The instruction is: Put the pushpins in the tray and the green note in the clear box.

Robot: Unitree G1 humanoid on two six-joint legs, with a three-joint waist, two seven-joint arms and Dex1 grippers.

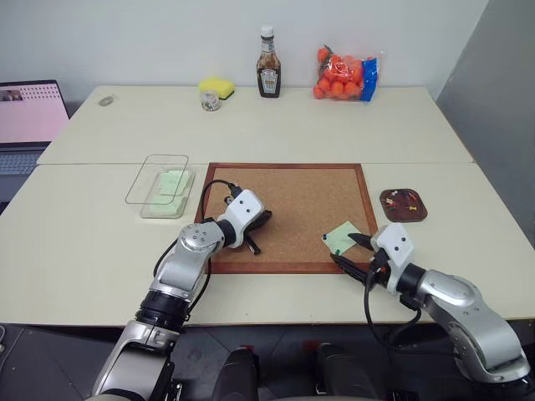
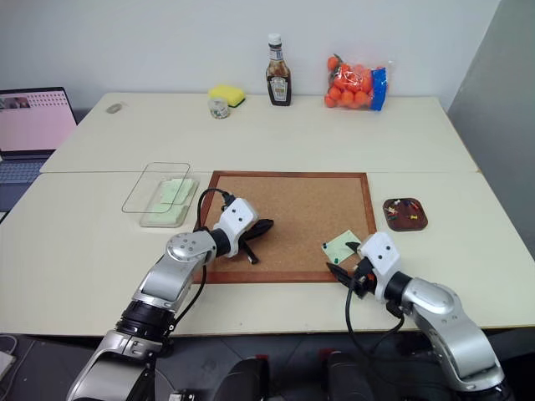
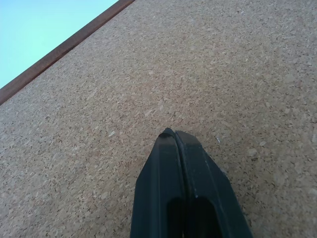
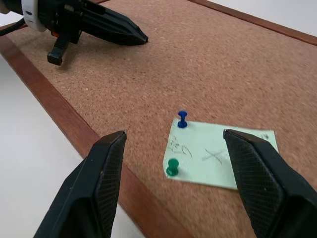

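Observation:
A pale green note [image 4: 223, 158] lies on the corkboard [image 1: 292, 188] near its front right corner. A blue pushpin [image 4: 182, 119] and a green pushpin [image 4: 172, 167] stick in the note's edge. My right gripper [image 1: 343, 248] is open just in front of that note, with a finger on either side of the pinned edge and nothing held. The brown tray [image 1: 415, 215] sits to the right of the board with a few pushpins [image 1: 406, 199] in it. The clear box [image 1: 150, 209] stands left of the board with green paper inside. My left gripper [image 1: 266, 219] rests shut on the cork.
A ketchup bottle [image 1: 268, 73], a bag of oranges [image 1: 344, 77], a yellow sponge [image 1: 216, 86] and a small jar [image 1: 210, 101] stand along the table's far side. A laptop [image 1: 29, 117] sits at the far left.

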